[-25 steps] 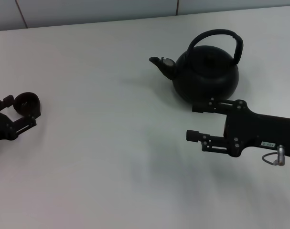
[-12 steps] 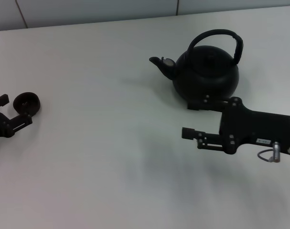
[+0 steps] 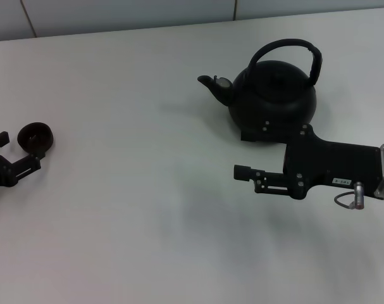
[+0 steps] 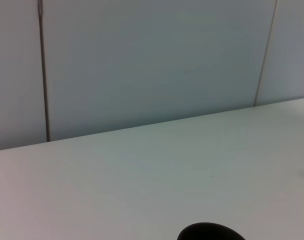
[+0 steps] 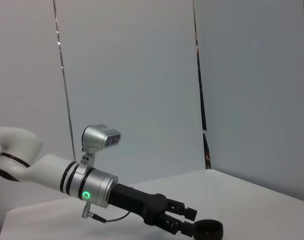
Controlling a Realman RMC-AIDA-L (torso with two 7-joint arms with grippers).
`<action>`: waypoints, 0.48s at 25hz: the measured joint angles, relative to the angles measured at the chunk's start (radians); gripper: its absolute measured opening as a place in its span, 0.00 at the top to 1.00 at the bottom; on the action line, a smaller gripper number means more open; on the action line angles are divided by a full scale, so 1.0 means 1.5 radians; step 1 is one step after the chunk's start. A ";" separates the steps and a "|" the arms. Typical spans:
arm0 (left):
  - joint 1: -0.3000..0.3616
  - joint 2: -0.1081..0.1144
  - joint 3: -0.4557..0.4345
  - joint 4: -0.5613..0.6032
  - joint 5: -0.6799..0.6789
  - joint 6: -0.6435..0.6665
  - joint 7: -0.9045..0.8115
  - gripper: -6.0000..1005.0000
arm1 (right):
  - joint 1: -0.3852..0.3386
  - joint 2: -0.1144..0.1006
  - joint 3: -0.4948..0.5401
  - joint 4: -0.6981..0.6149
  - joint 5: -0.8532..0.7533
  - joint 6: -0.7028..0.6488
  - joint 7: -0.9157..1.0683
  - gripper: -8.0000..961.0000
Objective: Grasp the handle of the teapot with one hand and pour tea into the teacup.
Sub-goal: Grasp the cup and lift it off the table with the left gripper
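The black teapot (image 3: pixel 274 98) stands at the back right of the white table, its spout pointing left and its arched handle (image 3: pixel 286 45) upright over the lid. My right gripper (image 3: pixel 240 154) is open and empty just in front of the pot's base, well below the handle. The small dark teacup (image 3: pixel 35 137) sits at the far left. My left gripper (image 3: pixel 21 149) is open just in front of the cup, which stands free beyond the fingertips. The right wrist view shows the cup (image 5: pixel 207 231) next to the left gripper (image 5: pixel 184 222). The cup's rim (image 4: pixel 209 232) shows in the left wrist view.
The white table (image 3: pixel 135 209) stretches between the cup and the pot. A grey panelled wall (image 3: pixel 116 12) runs along the far edge. My left arm (image 5: pixel 51 172) crosses the right wrist view.
My left gripper has drawn back from the cup, which stays in place. My right gripper has moved left and farther from me, up to the teapot's base.
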 joint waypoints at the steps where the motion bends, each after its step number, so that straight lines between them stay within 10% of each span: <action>1: 0.000 0.000 0.000 0.000 0.000 0.000 0.000 0.15 | 0.000 0.000 0.000 0.000 0.000 0.000 0.000 0.28; 12: -0.023 -0.001 0.001 -0.018 0.001 -0.037 0.003 0.15 | 0.000 -0.001 0.004 0.000 0.000 0.000 0.001 0.28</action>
